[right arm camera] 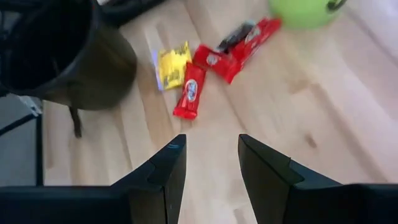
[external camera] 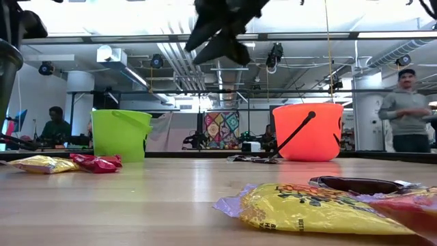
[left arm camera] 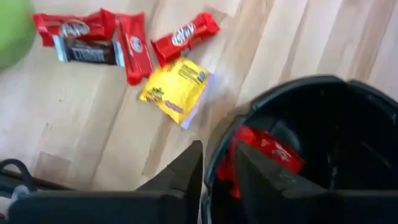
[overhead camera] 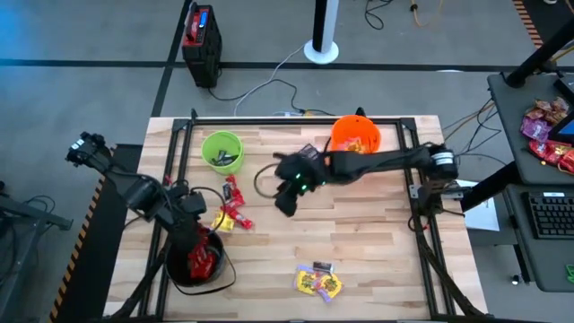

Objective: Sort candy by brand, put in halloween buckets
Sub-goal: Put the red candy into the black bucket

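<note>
Nearest the low camera, a yellow candy packet (external camera: 314, 208) lies flat on the wooden worktop (overhead camera: 359, 233), with a dark wrapper (external camera: 358, 184) just behind it; these are thin, crinkly and light, likely slippery under a pinch, so a grip across the short middle looks safer than at a loose crimped end.

At the near left corner the left end effector (left arm camera: 217, 171) hangs over the rim of the black bucket (left arm camera: 348, 124), its fingers a narrow gap apart and empty; red candy (left arm camera: 267, 152) lies inside the pail.

Just beyond it sits a cluster of red bars (right arm camera: 189, 93), a yellow packet (right arm camera: 173, 65) and one dark bar (left arm camera: 87, 53), some touching or overlapping, which could make a single pick awkward.

Above mid-worktop hovers the right end effector (right arm camera: 211, 162), fingers moderately apart with nothing between them.

Farther back stand the lime green bucket (overhead camera: 221, 150), holding something dark, and the orange bucket (overhead camera: 356, 135), holding some candy.

Brand lettering is mostly too small to read, and how full each bucket is cannot be told.
</note>
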Robot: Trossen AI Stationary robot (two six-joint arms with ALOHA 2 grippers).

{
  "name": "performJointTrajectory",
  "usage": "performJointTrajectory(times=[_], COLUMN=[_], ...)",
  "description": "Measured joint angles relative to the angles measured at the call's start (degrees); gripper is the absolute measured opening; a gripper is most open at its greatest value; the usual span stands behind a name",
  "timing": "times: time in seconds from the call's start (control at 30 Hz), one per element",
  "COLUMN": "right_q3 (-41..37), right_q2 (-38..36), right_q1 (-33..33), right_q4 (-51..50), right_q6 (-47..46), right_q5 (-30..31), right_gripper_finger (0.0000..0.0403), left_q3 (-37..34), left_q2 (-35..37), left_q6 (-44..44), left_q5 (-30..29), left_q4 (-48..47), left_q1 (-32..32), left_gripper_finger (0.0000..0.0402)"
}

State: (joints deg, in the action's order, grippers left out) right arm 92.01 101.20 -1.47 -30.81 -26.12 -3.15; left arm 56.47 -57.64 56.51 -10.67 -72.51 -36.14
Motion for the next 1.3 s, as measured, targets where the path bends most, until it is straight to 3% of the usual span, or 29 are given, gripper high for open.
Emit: performJointTrajectory(times=[0.2, 0.33, 0.53, 0.77, 0.97, 1.3], right_q3=[4.12, 8.42, 15.24, 24.73, 27.84, 27.67], right_q2=[7.59, 13.68, 23.50, 34.98, 38.26, 40.84], right_q1=[1.45, 3.31, 5.02, 5.92, 6.09, 7.66], right_q4=[0.05, 4.17, 9.05, 8.38, 7.75, 8.15], right_q6=[-2.82, 2.34, 10.63, 8.20, 5.83, 3.05], right_q5=[0.81, 2.32, 4.87, 4.85, 8.35, 8.88], right_gripper_finger=[0.0137, 0.0137, 0.0137, 0.0143, 0.0178, 0.0207], left_q3=[0.00, 0.03, 1.96, 4.04, 5.91, 6.51], left_q2=[0.41, 0.55, 1.30, 1.55, 0.70, 0.50], left_q6=[0.11, -0.02, 0.18, 6.24, 8.98, 8.47], left_q5=[0.69, -0.99, -11.06, -26.14, -32.23, -33.20], left_q4=[0.65, 3.69, 7.43, 10.10, 10.44, 10.23], left_q1=[-0.08, -0.31, -4.05, -11.21, -14.42, -14.44], left_gripper_finger=[0.0105, 0.0109, 0.0109, 0.0109, 0.0109, 0.0109])
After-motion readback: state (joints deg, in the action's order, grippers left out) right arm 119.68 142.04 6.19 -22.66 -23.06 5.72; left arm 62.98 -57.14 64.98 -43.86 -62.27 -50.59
